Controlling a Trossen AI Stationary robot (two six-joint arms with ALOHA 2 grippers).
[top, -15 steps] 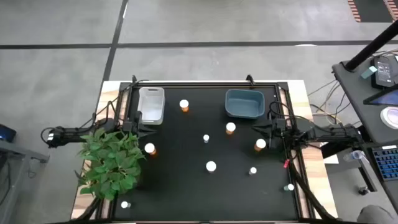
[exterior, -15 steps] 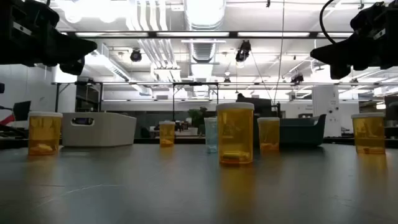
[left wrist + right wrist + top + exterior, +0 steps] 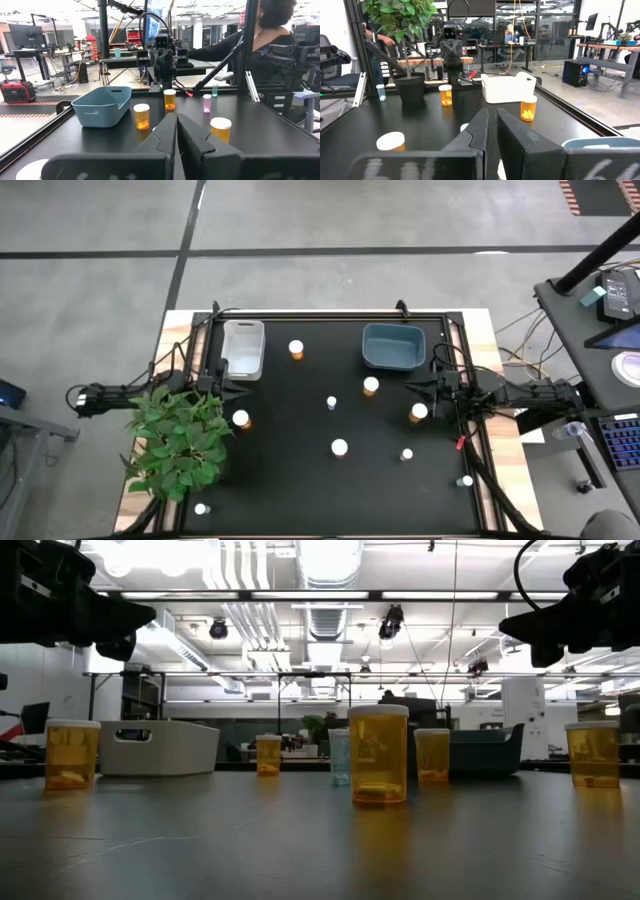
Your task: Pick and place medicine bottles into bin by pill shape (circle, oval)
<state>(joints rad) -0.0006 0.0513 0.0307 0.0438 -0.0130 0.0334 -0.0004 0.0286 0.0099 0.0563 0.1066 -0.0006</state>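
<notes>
Several medicine bottles with white caps stand apart on the black table (image 3: 290, 480): amber ones (image 3: 296, 349) (image 3: 371, 386) (image 3: 418, 413) (image 3: 240, 419) (image 3: 339, 447), and tiny pale ones (image 3: 332, 402) (image 3: 406, 453) (image 3: 467, 480) (image 3: 201, 508). A white bin (image 3: 243, 348) stands at the far left and a blue bin (image 3: 392, 346) at the far right. My left gripper (image 3: 232, 385) hovers shut and empty by the white bin; it also shows in its wrist view (image 3: 176, 120). My right gripper (image 3: 412, 385) hovers shut and empty by the blue bin; it also shows in its wrist view (image 3: 492, 117).
A leafy potted plant (image 3: 178, 438) stands at the table's near left, close to my left arm. A raised frame (image 3: 330, 314) runs round the table. A person (image 3: 265, 35) is beyond the table's right side, next to a desk with equipment (image 3: 615, 330).
</notes>
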